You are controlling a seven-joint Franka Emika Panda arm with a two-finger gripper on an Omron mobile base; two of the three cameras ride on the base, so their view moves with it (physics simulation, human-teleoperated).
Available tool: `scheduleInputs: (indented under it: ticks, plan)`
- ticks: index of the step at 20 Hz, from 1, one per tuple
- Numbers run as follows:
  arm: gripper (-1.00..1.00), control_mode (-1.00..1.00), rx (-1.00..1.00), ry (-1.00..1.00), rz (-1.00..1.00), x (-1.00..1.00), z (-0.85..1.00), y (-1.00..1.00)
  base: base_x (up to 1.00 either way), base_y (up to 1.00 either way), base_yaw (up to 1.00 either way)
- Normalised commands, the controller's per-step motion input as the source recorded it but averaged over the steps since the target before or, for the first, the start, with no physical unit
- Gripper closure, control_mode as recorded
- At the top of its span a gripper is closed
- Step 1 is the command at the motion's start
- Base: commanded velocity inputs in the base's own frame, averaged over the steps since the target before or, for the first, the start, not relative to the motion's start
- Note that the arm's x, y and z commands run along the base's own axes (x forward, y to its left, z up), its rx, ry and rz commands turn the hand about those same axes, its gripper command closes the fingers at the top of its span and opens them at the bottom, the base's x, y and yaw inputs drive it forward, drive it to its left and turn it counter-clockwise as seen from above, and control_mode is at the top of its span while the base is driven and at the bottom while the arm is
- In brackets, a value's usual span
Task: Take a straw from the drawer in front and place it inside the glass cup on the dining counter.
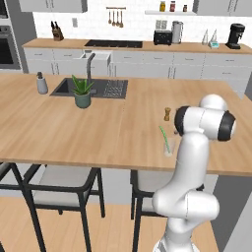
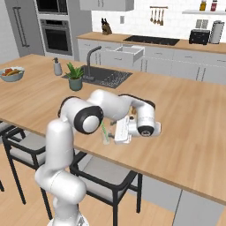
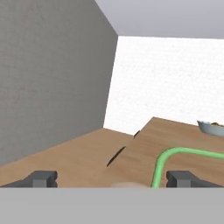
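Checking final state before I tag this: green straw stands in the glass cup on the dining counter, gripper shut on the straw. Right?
Not quite. The straw does stand in the glass cup on the dining counter, but the gripper is open: the hand view shows its fingertips spread wide, with the straw rising free between them.

Count, this moment:
- straw [image 1: 165, 139]: 1, green, lower right of centre in the left base view.
- glass cup [image 1: 169, 148]: 1, same spot.
- brown shaker [image 1: 167, 114]: 1 clearly seen, right of centre.
- potted plant [image 1: 82, 92]: 1, left of centre.
- soap bottle [image 1: 42, 83]: 1, upper left.
- fruit bowl [image 2: 12, 73]: 1, left edge of the right base view.
- open drawer [image 2: 125, 54]: 1, upper centre.
- black-framed stools [image 1: 61, 186]: 2 whole, a third cut off at lower left.
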Motion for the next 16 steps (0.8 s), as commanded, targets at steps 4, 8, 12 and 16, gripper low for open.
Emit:
scheduleInputs:
  ticks: [4,8,12,16]
  plan:
    - [-1.0,-1.0,0.0,-0.12,-0.02,-0.48,0.47,0.0,0.0,0.0,0.0]
    - [-1.0,-1.0,0.0,-0.09,-0.02,-0.45,0.41,0.04,0.0,0.0,0.0]
    - [-1.0,-1.0,0.0,0.03,-0.04,-0.05,0.02,0.01,0.0,0.0,0.0]
    - [-1.0,-1.0,0.0,0.0,-0.02,0.0,0.0,0.0,0.0,0.0,0.0]
